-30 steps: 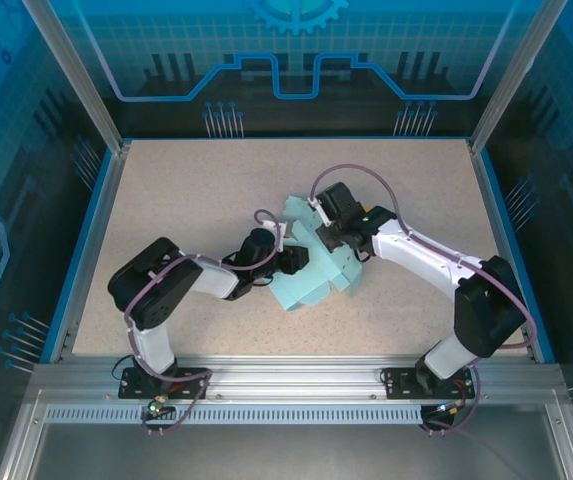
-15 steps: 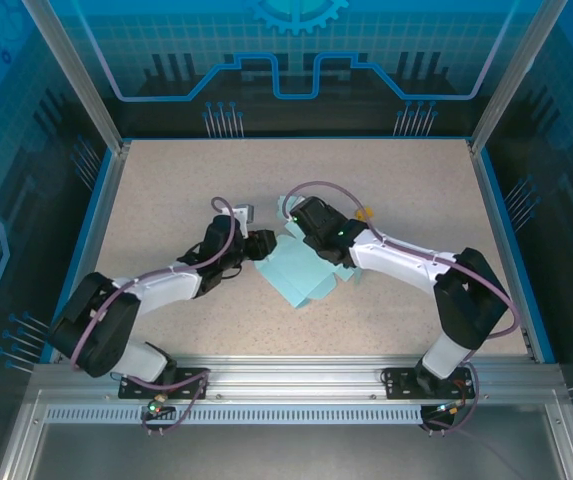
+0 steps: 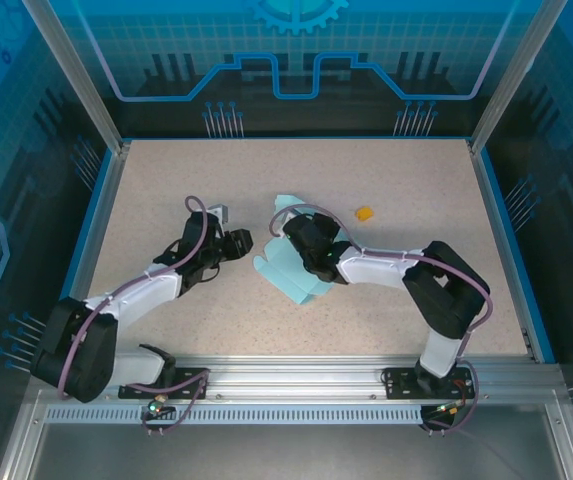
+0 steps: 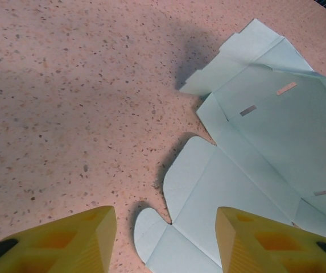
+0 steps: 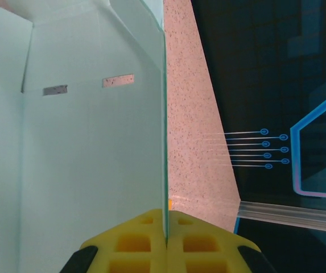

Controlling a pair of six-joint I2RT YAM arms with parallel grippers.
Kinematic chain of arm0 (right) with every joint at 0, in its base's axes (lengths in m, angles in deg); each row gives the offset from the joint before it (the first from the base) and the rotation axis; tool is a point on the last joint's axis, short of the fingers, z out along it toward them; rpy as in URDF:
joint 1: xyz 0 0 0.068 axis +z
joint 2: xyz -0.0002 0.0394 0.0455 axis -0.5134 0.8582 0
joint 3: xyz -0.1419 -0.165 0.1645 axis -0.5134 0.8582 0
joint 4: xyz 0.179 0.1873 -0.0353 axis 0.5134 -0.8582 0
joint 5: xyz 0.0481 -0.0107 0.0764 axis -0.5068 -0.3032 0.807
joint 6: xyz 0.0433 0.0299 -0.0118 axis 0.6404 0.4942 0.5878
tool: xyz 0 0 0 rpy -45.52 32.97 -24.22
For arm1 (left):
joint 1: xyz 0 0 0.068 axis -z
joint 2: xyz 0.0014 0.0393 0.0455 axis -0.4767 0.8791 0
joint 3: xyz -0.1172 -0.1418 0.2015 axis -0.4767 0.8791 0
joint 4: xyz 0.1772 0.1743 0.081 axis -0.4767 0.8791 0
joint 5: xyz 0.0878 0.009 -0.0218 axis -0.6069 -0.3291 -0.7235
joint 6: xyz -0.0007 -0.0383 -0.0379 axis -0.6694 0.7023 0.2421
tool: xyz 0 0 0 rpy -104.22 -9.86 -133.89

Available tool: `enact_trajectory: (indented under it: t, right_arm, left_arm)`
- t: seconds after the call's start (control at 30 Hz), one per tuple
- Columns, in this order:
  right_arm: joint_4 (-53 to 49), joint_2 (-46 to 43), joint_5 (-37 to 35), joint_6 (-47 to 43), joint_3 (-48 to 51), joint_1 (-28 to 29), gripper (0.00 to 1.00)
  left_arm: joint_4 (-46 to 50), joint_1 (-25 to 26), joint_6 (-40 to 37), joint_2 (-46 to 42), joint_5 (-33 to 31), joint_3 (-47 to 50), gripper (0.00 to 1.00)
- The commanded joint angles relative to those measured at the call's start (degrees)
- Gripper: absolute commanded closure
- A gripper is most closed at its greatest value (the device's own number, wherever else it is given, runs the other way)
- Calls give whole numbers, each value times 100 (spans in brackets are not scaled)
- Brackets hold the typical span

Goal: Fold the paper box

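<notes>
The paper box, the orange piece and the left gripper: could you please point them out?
paper box [image 3: 284,276]: top external view, flat near panel.
orange piece [image 3: 364,213]: top external view, middle.
left gripper [image 4: 164,233]: left wrist view, between fingertips.

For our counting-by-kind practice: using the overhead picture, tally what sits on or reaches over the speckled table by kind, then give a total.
paper box, light blue: 1
orange piece, small: 1
robot arms: 2, the left arm and the right arm
Total: 4
</notes>
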Motion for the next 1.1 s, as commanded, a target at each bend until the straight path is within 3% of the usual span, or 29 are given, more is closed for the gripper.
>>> enact_trajectory:
  t: [0.0,0.3,0.43,0.6,0.83,1.07]
  right_arm:
    - [690,222,-230,-493,154,71,97]
    - [1465,384,-452,-936,377,120,97]
    - [1045,170,-293,-640,313,97,97]
    - [-503,-454,611,349,55,-53,95]
    - [-1402,-1084,1798,1080,-37,-403,96]
    - [-2158,-1472,2862,1411,-282,-839,96]
  left_arm:
    - [256,-86,-167,-192,66,-179,48]
    - [287,-92,-238,-94,114,-179,43]
    - [253,-94,-330,-126,141,-171,38]
    - [-235,-96,-508,-395,307,91,23]
    - [-1295,-111,-429,-593,997,470,2]
    - [-1513,-58,-229,33,2344,-94,3]
